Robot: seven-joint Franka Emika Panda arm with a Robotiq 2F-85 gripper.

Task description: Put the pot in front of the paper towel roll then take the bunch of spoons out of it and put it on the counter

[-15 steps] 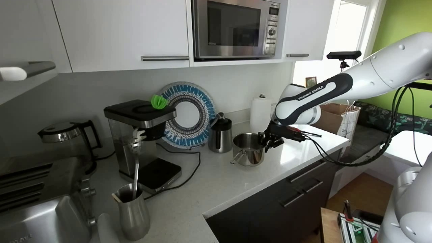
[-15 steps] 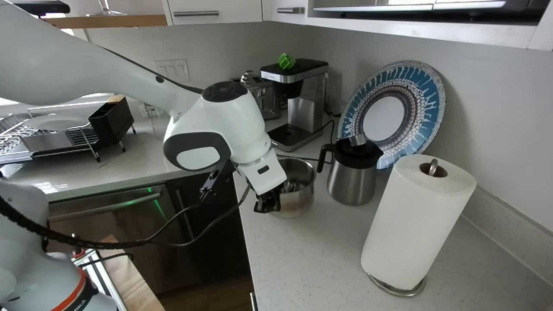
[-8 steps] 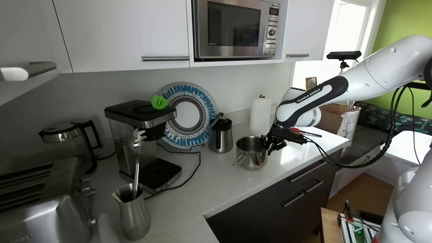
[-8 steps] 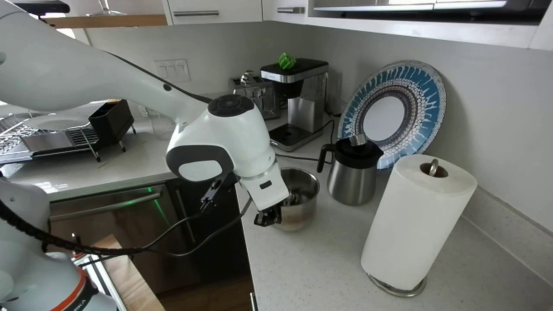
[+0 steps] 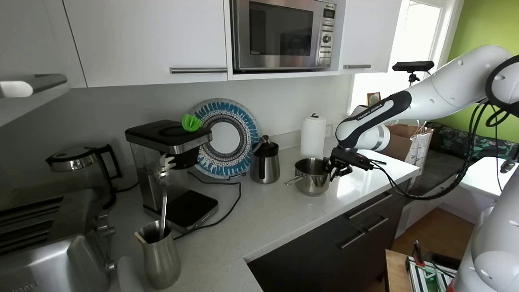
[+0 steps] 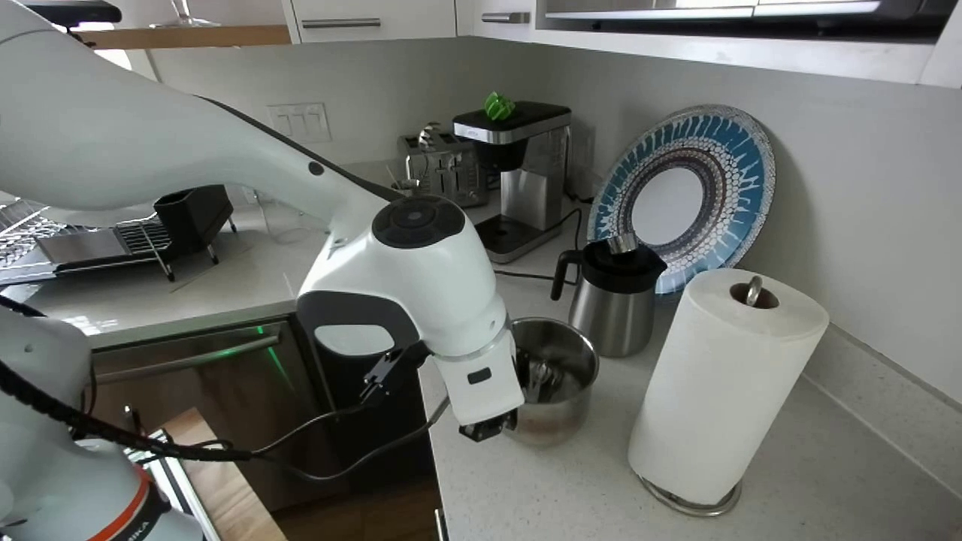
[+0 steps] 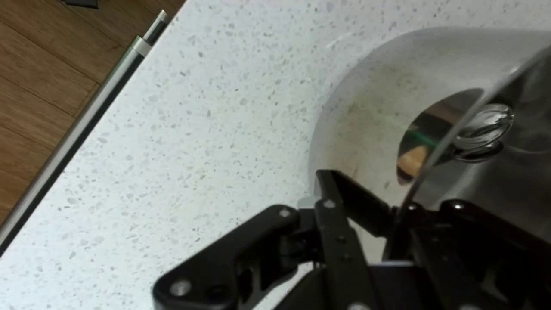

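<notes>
The shiny steel pot (image 5: 311,182) is at the counter's front part, close to the paper towel roll (image 5: 312,138); its handle points left in that exterior view. In an exterior view the pot (image 6: 552,424) is left of the upright roll (image 6: 721,391), with a gap between. My gripper (image 5: 331,168) is shut on the pot's rim, with the wall between its fingers (image 7: 387,219) in the wrist view. The bunch of spoons (image 6: 538,379) lies inside the pot and also shows in the wrist view (image 7: 486,129). The pot touches the counter (image 6: 601,481).
A steel jug with a black lid (image 6: 612,308) stands behind the pot, beside a blue patterned round plate (image 6: 680,199) leaning on the wall. A coffee maker (image 5: 174,170) is farther along. The counter's front edge (image 7: 86,125) runs near the gripper. The microwave (image 5: 284,34) hangs above.
My gripper has carried the pot along the counter toward the paper towel roll and away from the coffee maker. The handle has swung somewhat. The spoons have stayed in the pot.
</notes>
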